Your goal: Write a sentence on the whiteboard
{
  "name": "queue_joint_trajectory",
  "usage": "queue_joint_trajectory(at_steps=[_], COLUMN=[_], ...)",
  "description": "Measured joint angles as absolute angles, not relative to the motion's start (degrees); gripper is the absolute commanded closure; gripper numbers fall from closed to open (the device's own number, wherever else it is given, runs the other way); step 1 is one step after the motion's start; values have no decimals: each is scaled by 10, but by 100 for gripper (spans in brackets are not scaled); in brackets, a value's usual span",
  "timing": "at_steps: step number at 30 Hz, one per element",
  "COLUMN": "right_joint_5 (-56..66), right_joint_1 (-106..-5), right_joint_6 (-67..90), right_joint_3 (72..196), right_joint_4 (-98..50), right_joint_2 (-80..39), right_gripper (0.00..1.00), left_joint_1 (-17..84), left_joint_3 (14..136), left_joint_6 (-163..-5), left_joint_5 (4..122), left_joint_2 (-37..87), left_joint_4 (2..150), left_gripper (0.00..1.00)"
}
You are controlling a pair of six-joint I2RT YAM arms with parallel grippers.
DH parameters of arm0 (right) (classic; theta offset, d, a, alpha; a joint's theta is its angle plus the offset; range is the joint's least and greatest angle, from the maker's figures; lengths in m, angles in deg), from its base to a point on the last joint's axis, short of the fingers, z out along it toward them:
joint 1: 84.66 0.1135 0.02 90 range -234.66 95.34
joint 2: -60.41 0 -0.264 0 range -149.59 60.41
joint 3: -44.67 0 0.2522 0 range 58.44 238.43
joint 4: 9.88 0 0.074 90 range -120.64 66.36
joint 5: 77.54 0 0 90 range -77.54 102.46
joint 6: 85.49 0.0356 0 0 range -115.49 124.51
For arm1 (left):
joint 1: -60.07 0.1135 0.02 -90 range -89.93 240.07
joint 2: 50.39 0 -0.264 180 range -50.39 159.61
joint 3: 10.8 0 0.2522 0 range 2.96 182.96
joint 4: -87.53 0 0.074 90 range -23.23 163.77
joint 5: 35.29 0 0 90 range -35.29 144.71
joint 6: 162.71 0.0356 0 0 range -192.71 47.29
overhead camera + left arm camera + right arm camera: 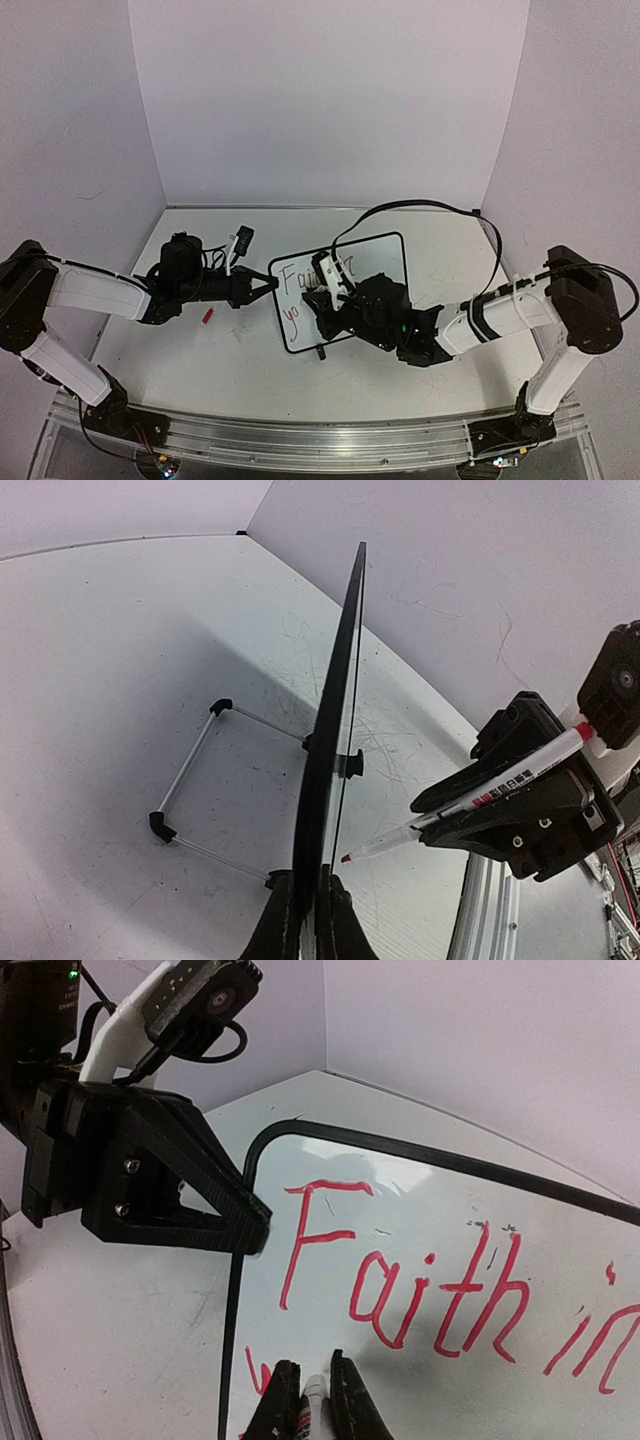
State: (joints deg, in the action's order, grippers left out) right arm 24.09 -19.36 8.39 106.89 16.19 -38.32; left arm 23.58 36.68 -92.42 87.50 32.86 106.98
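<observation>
The board [385, 255] stands near the middle of the table [200, 360], propped on a thin wire stand [190, 780] behind it, with its written face toward the right arm. The left gripper [270, 287] is closed on the board's left edge. In the left wrist view its two fingers [285, 925] pinch the thin black frame [335, 730] from both sides, and in the right wrist view its black tip [245, 1225] sits against the same edge. The right gripper [322, 305] is clamped on a white marker [312, 1400] held between narrow jaws, in front of the lower left part of the board. From the left wrist the marker [480, 800] points its red tip at the face of the board, low down. The tip is very close, but whether it touches is hard to tell from this angle. On the board [420, 1190] "Faith in" is written in red along the top. A second line has been begun under it at the left, and from above it looks like "yo". A small red piece [208, 315], perhaps the marker's cap, lies on the table just beside the left gripper.
</observation>
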Motion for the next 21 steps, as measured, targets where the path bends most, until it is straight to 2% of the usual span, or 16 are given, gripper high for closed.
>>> queue_joint_trajectory(at_steps=[21], right_joint_5=[236], right_joint_1=[-193], right_joint_6=[84], right_joint_3=[1087], right_joint_4=[161], right_joint_2=[-409], right_gripper=[100], left_joint_1=[236], left_joint_3=[367], left_joint_6=[-924], left_joint_5=[875], left_joint_2=[328], left_joint_4=[1068], left_gripper=[100])
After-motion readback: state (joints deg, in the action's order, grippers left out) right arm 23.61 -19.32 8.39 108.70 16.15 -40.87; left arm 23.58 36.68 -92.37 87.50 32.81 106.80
